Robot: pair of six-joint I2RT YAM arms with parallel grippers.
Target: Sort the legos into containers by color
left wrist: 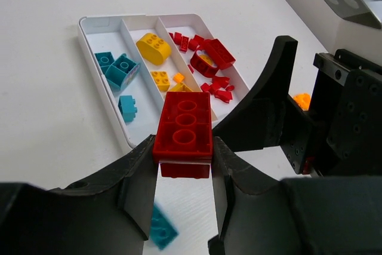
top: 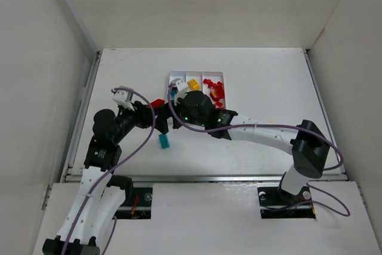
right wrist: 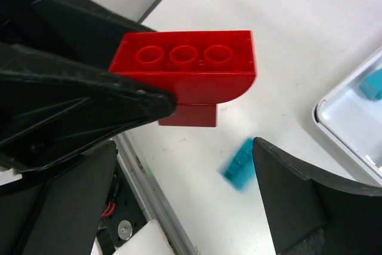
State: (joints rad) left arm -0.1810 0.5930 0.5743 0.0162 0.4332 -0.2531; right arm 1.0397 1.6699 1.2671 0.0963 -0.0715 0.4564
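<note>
My left gripper (left wrist: 183,160) is shut on a red lego (left wrist: 183,128), a three-stud brick with a smaller red piece under it, held above the table just left of the tray (left wrist: 85,26). The containers hold teal legos (left wrist: 116,68) on the left, yellow legos (left wrist: 153,48) in the middle and red legos (left wrist: 209,58) on the right. My right gripper (right wrist: 185,207) is open beside the held brick (right wrist: 191,67), with nothing between its fingers. A loose teal lego (right wrist: 240,163) shows blurred on the table below it, and from above that teal lego (top: 163,141) lies near the arms.
A small orange piece (left wrist: 302,100) shows past the right arm's black body (left wrist: 343,117). White walls enclose the table on three sides. A metal rail (right wrist: 149,189) runs along the near table edge under the right gripper.
</note>
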